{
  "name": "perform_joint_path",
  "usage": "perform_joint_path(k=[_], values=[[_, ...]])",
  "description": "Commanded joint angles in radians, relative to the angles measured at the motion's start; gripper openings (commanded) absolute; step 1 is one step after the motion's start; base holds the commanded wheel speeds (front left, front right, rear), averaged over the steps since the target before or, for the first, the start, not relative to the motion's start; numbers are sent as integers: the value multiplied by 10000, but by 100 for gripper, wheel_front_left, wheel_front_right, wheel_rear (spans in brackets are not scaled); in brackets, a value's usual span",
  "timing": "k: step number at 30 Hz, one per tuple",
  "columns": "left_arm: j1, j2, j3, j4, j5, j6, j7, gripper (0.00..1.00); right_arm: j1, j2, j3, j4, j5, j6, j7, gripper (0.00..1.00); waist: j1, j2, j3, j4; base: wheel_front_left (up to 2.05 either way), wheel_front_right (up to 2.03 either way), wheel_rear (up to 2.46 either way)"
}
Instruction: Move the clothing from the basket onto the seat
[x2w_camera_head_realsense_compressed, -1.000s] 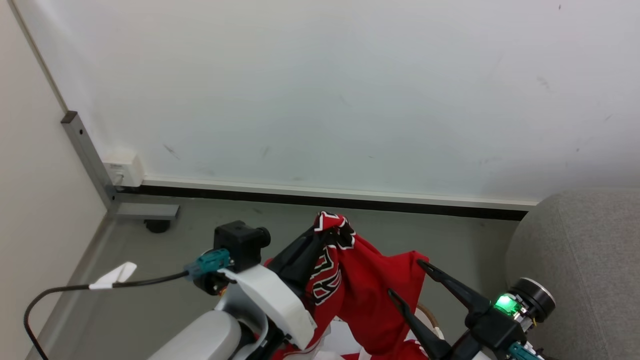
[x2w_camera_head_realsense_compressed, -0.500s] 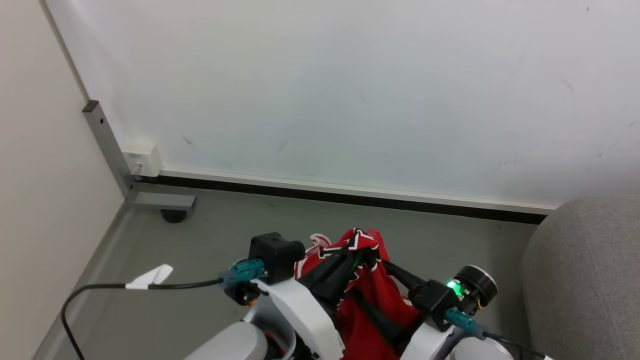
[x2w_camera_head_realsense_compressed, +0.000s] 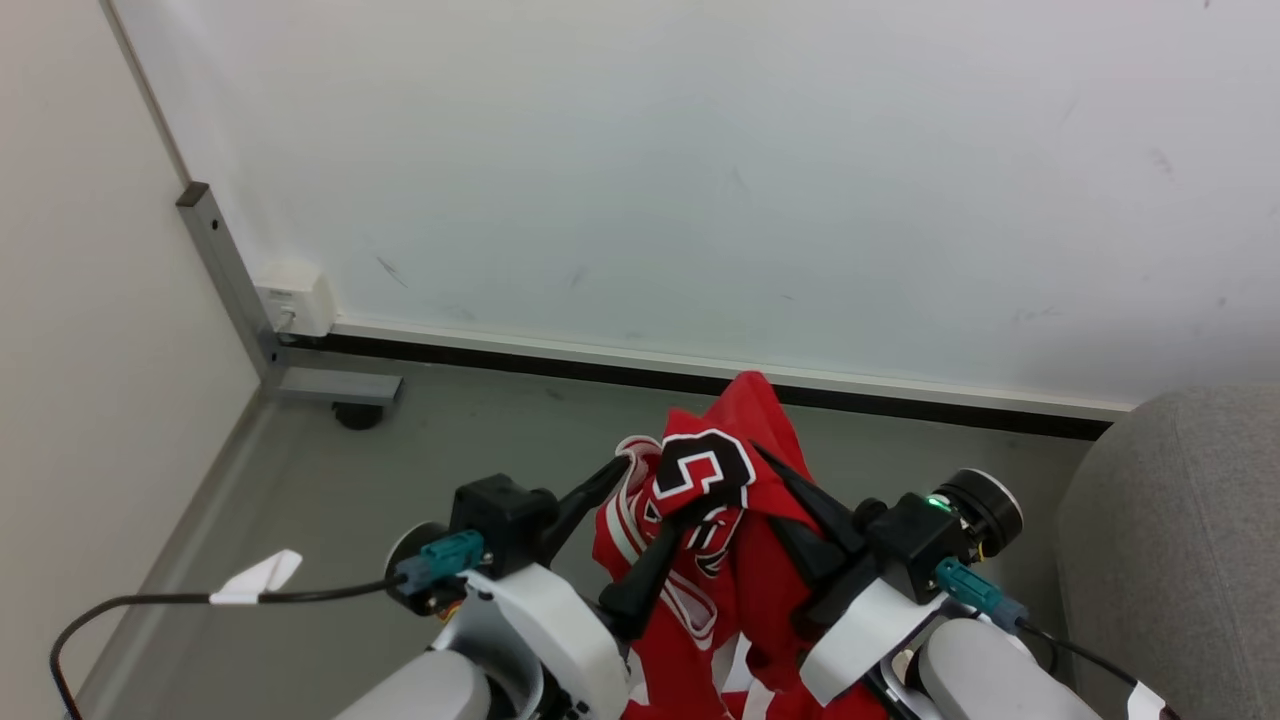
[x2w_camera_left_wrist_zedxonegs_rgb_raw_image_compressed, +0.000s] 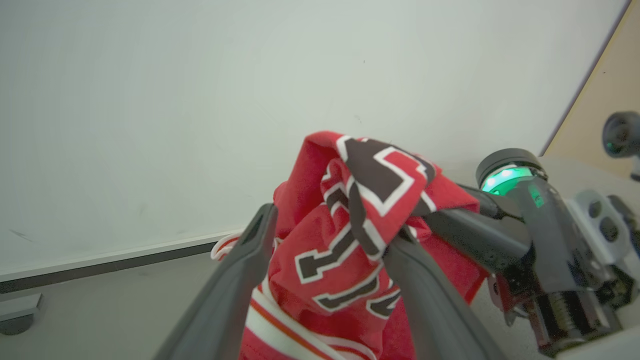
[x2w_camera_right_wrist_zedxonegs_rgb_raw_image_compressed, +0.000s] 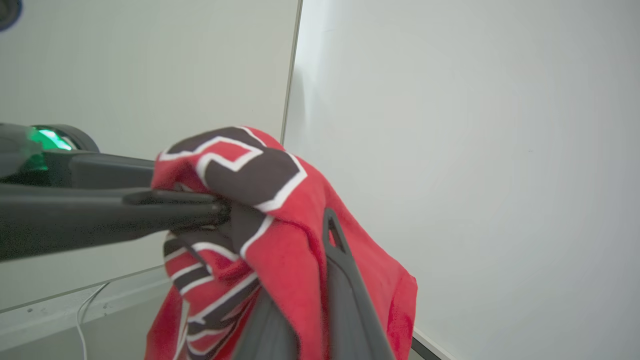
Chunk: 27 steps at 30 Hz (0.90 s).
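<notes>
**Head view.** The clothing (x2w_camera_head_realsense_compressed: 715, 500) is bunched at lower ctr, held up off the floor (x2w_camera_head_realsense_compressed: 450, 440). Its red peak points to the top edge and its tail runs off the bottom edge, so the long axis is approx. vertical in frame, number panel facing you. L claw (x2w_camera_head_realsense_compressed: 660, 490) enters from lower left w/ fingers spread wide, gripping nothing, cloth lying between them. R claw (x2w_camera_head_realsense_compressed: 772, 490) enters from lower right, pinched shut on the bunch. The seat (x2w_camera_head_realsense_compressed: 1180, 520) is at the right edge, well apart from the cloth.

**L wrist view.** L claw (x2w_camera_left_wrist_zedxonegs_rgb_raw_image_compressed: 330, 227) has its fingers wide apart at bottom ctr, w/ the clothing (x2w_camera_left_wrist_zedxonegs_rgb_raw_image_compressed: 350, 200) bulging between them. R claw (x2w_camera_left_wrist_zedxonegs_rgb_raw_image_compressed: 440, 220) comes in from the right, nipped into the folds.

**R wrist view.** R claw (x2w_camera_right_wrist_zedxonegs_rgb_raw_image_compressed: 305, 240) is closed on the clothing (x2w_camera_right_wrist_zedxonegs_rgb_raw_image_compressed: 280, 200) at bottom ctr, w/ fabric draped over it. L claw (x2w_camera_right_wrist_zedxonegs_rgb_raw_image_compressed: 190, 192) lies across frame left, tips at the cloth.

**Judgement.** This looks like the carry step, w/ the R claw bearing the load. Next, you need to back the L claw out of the folds w/o snagging. Then swing toward the seat and lower before release.
</notes>
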Motion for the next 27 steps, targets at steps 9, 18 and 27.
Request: perform_joint_path(k=[9, 18, 27], values=[[648, 425, -50, 507, 385, 225, -659, 100, 441, -45, -685, -603, -250, -21, -32, 0, -1, 0, 103, -311, 0, 0, 0], [723, 253, -94, 553, 225, 248, -786, 100, 627, -225, -940, -775, -290, -21, -33, 0, -1, 0, 122, -867, 0, 0, 0], [878, 150, -228, 491, 193, 249, -869, 100, 887, -584, -1287, -1153, -352, -21, -33, 0, -1, 0, 325, -2371, 0, 0, 0]])
